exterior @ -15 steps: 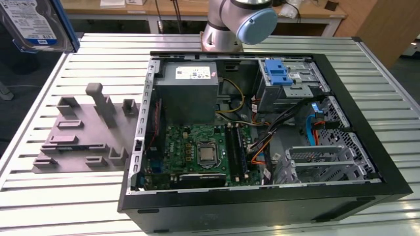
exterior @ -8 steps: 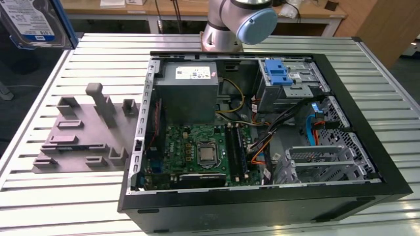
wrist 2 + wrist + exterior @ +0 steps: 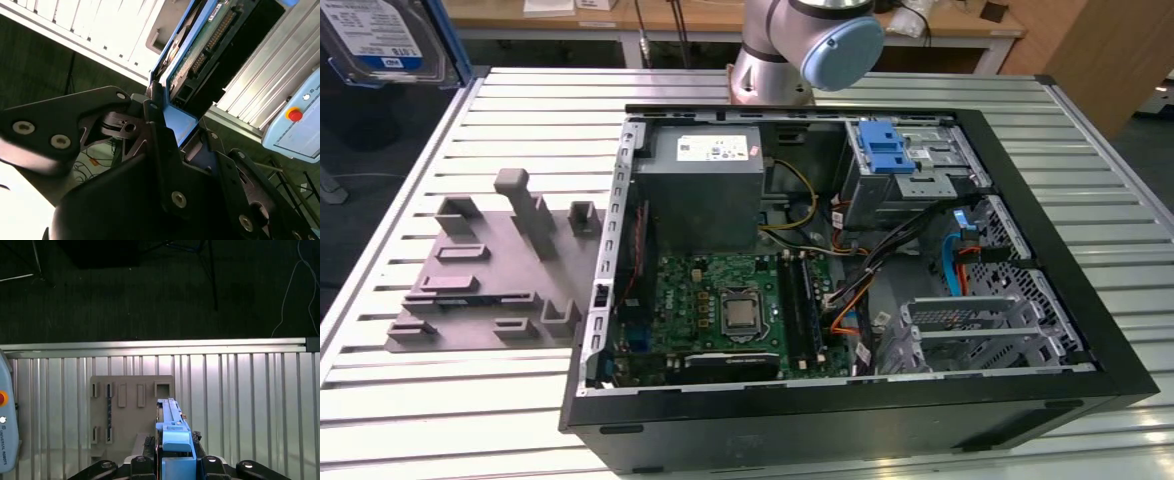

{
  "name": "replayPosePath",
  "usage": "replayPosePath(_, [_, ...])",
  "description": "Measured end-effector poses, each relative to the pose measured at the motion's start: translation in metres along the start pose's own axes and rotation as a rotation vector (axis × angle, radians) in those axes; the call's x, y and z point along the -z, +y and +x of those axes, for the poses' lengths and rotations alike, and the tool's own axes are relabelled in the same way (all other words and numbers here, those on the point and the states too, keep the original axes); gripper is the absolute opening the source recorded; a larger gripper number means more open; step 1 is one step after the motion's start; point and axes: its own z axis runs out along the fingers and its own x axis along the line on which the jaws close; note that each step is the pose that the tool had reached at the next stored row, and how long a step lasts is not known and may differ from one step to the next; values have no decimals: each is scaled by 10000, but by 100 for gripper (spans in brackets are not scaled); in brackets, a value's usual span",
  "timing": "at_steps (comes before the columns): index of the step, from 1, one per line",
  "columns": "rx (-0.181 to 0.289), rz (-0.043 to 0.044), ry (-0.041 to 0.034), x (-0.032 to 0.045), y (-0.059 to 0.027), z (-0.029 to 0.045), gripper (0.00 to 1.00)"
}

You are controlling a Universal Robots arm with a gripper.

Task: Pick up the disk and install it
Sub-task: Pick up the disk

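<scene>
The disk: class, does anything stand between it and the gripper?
Nothing visible does. In the first wrist view the gripper is shut on the disk, clamping its blue frame directly, with no other thing between them.

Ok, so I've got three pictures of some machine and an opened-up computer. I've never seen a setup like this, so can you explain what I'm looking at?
The machine is a robot arm standing behind an open computer case on a ribbed metal table. The exterior view comes from a camera off the arm. It looks down into the case, where a green circuit board is exposed. A grey plastic holder lies beside the case, on the exterior view's left. The two wrist views come from cameras riding on the arm near its gripper, the clamp at its end. The gripper is shut on the disk, a hard drive in a blue frame, seen edge-on with the table and grey holder beyond it. In the exterior view, the disk sits in the upper left corner, lifted off the table.
</scene>
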Motion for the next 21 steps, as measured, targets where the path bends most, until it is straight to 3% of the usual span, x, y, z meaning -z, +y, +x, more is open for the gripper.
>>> replayPosePath(3, [2, -1, 0, 30, 0, 0, 36])
replayPosePath(21, [1, 0, 0, 34, -54, -2, 36])
